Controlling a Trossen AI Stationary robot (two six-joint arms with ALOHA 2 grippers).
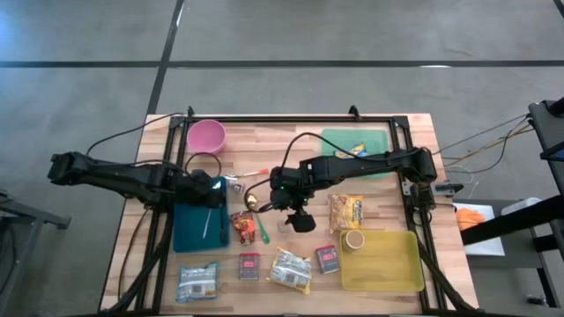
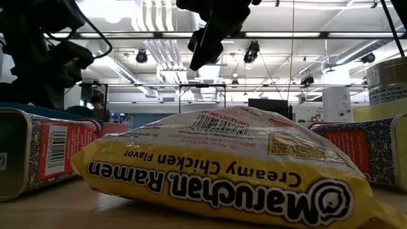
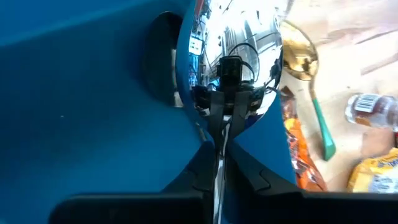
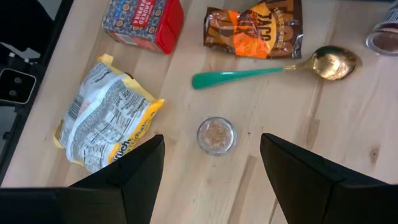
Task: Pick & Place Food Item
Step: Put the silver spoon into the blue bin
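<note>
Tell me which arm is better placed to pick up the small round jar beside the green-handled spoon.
The right: its open pincer hangs directly above the small jar. The left pincer is shut over the blue tray.

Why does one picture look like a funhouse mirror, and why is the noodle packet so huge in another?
In the left wrist view, a shiny metal spoon bowl held in the left pincer reflects the camera, curved like a mirror. In the low view, the ramen packet lies right before the lens, and bright ceiling lights leave the arms as dark shapes.
</note>
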